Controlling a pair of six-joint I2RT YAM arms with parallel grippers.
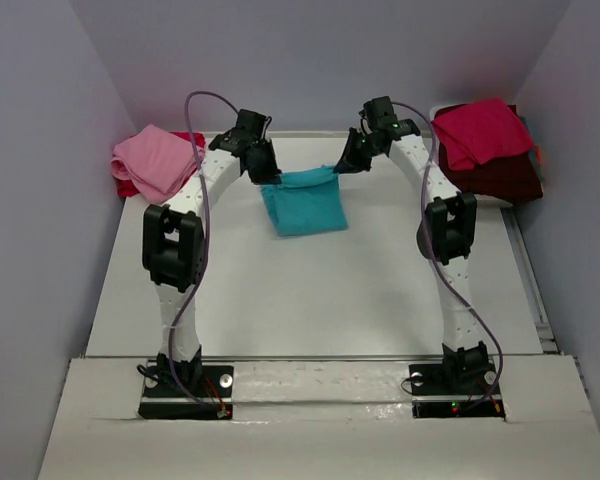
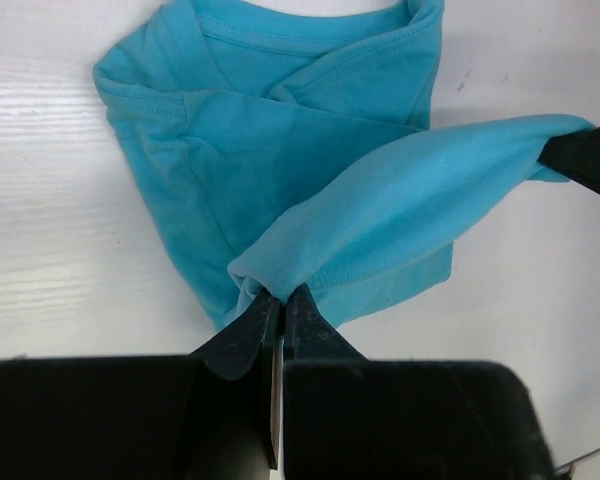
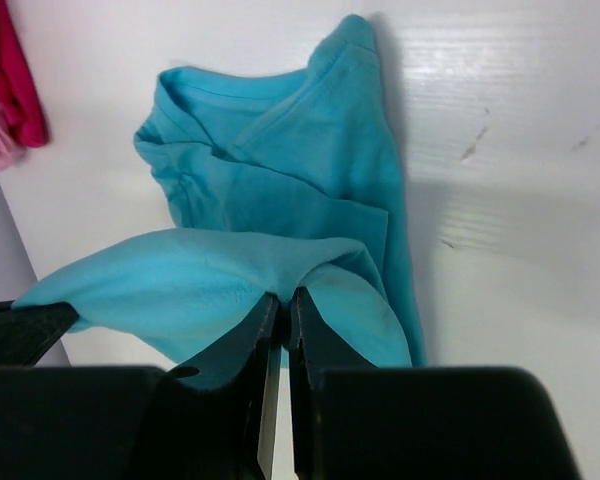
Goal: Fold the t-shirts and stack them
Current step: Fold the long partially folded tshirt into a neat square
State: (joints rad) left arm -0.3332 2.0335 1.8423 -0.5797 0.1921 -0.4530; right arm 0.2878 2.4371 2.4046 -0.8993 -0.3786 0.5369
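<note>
Top external, counted: five t-shirts, two grippers. Lying folded on the table (image 1: 310, 300), toward its far middle: one turquoise t-shirt (image 1: 302, 208), hem edge lifted. Pinched shut on that edge's two ends: left gripper (image 2: 282, 298), right gripper (image 3: 282, 298). Stacked far left: pink t-shirt (image 1: 155, 160) over red t-shirt (image 1: 128, 187). Far right: crimson t-shirt (image 1: 480, 130) over dark maroon t-shirt (image 1: 508, 178).

The turquoise short-sleeved cloth t-shirt (image 1: 302, 210) lies partly folded, sleeves tucked in, its neckline at the end away from its raised edge; that hem edge is lifted and stretched into a sagging band, pinched at one corner by the left gripper (image 1: 265, 170) and at the other by the right gripper (image 1: 348, 160); a crumpled pink cloth t-shirt (image 1: 155, 160) sits on a red cloth t-shirt (image 1: 127, 186) at far left; a crimson cloth t-shirt (image 1: 480, 130) tops a dark maroon cloth t-shirt (image 1: 502, 180) at far right.
</note>
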